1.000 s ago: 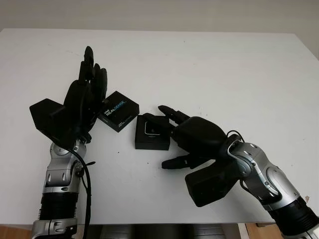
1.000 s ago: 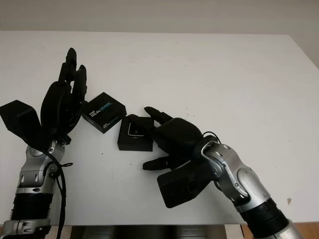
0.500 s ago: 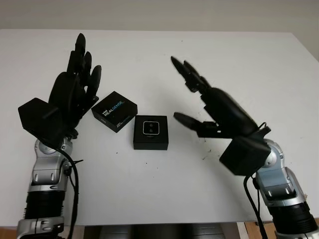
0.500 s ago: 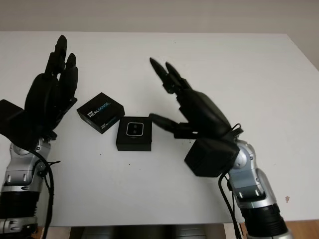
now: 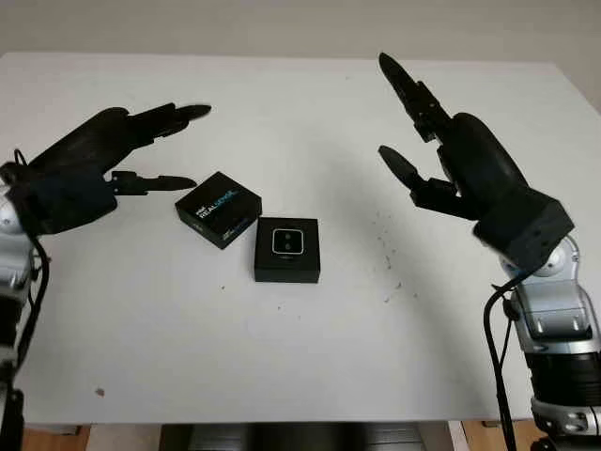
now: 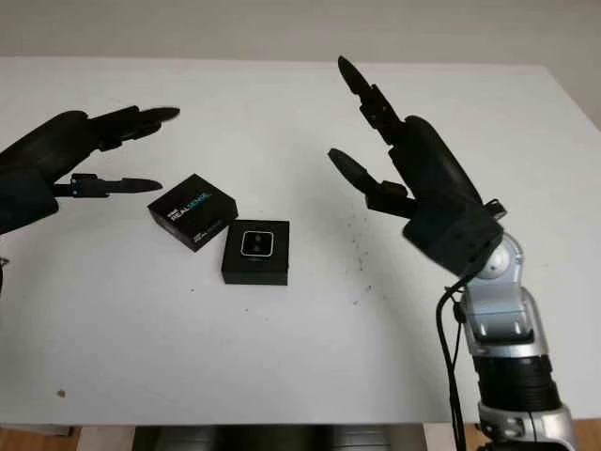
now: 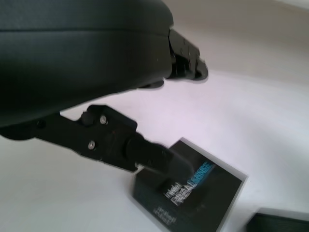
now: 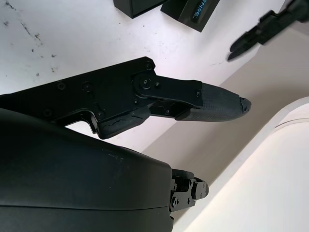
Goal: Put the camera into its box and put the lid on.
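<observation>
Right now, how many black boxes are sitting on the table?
2. The lid printed REALSENSE lies left of centre, nearer the left hand. The open box holding the camera sits just beside it, toward the right hand. Nothing seems hidden.

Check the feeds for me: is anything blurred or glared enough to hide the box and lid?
Left eye view: evenly lit, no glare; the box with the camera and the lid are crisp, and the left hand has slightly smeared fingertips. Left wrist view: soft overall, though the lid's REALSENSE print reads. Right wrist view: the right hand is sharp, the far wall washed out.
</observation>
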### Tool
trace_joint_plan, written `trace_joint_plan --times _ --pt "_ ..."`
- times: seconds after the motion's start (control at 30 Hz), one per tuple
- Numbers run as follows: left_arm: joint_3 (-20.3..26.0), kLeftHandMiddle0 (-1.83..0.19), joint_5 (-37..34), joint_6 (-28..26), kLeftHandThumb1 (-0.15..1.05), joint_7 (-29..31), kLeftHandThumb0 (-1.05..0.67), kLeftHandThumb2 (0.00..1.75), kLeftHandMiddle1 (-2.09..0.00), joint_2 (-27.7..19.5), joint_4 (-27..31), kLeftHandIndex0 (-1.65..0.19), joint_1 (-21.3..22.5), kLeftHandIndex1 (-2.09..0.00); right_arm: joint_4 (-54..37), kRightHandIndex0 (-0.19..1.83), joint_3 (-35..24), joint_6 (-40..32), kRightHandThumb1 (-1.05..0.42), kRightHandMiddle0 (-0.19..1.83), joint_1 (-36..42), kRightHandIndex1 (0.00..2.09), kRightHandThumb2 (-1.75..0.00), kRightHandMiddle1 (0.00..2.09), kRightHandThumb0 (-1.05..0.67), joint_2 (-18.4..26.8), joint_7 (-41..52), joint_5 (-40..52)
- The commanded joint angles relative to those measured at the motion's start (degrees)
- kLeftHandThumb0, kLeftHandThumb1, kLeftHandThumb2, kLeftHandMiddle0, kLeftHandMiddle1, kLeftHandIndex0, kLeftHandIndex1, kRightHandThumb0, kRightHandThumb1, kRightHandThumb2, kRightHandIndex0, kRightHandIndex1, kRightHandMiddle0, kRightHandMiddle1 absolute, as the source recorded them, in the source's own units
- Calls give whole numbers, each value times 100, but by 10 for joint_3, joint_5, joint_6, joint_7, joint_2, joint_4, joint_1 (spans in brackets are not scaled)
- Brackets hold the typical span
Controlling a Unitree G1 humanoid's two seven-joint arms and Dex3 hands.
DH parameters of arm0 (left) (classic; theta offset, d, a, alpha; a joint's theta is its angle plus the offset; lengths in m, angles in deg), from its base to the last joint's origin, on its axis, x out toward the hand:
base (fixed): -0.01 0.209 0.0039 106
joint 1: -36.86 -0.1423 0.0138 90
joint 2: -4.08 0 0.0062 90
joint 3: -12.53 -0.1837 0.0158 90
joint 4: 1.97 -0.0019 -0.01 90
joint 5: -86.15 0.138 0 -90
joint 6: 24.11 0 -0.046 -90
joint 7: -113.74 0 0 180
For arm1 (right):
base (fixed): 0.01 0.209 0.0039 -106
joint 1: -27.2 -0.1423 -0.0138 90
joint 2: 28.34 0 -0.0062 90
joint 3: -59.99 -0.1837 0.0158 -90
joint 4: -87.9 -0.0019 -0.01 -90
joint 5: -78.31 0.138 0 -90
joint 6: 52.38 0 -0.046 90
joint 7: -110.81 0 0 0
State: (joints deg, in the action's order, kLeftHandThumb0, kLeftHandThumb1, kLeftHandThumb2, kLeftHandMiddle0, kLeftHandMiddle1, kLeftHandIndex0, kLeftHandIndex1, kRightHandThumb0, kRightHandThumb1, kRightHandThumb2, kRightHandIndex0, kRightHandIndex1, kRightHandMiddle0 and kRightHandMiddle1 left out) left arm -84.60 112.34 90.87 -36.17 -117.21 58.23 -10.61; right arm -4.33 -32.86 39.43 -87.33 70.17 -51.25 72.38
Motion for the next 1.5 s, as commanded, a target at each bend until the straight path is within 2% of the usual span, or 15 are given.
trace_joint_plan --times 0.0,0.2,0.43,0.57,0.7,1.07,1.17,1.37,1.47 --pt "-30 -5 32 16 87 7 -36 4 -2 -17 -11 -2 33 -5 5 -1 -5 -4 -105 0 -1 8 -60 8 -75 -3 -3 7" --pt "-107 -5 155 85 81 -46 -31 3 -5 -18 -58 0 98 -4 -3 -3 -4 -19 -105 -2 7 7 -60 8 -73 -6 -7 11" --pt "-185 -4 289 138 77 -190 -35 5 -5 -2 -132 5 169 -3 -9 -4 -6 -30 -105 -2 14 6 -60 7 -71 -19 -9 27" --pt "-219 -3 325 150 79 -247 -35 6 -5 13 -177 7 198 -3 -14 -5 -5 -36 -105 -4 18 5 -60 6 -71 -23 -13 32" --pt "-239 -3 331 161 79 -274 -37 6 -5 20 -207 8 213 -4 -19 -5 -5 -40 -105 -4 23 5 -61 6 -71 -24 -17 32" --pt "-259 -8 319 175 79 -266 -35 5 -6 25 -238 2 216 -7 -21 -4 -3 -46 -105 -4 25 6 -61 6 -69 -22 -27 25" --pt "-255 -8 303 181 79 -237 -38 5 -6 25 -239 2 214 -6 -25 -4 -1 -52 -105 -2 26 6 -61 7 -69 -19 -32 15" --pt "-236 -7 227 190 81 -142 -36 6 -5 26 -228 5 200 -5 -24 -1 1 -48 -105 0 25 7 -61 8 -66 -20 -43 -4" --pt "-235 -9 211 195 81 -137 -37 6 -6 30 -231 0 194 -7 -28 0 3 -52 -105 1 27 7 -61 8 -67 -20 -46 -12"
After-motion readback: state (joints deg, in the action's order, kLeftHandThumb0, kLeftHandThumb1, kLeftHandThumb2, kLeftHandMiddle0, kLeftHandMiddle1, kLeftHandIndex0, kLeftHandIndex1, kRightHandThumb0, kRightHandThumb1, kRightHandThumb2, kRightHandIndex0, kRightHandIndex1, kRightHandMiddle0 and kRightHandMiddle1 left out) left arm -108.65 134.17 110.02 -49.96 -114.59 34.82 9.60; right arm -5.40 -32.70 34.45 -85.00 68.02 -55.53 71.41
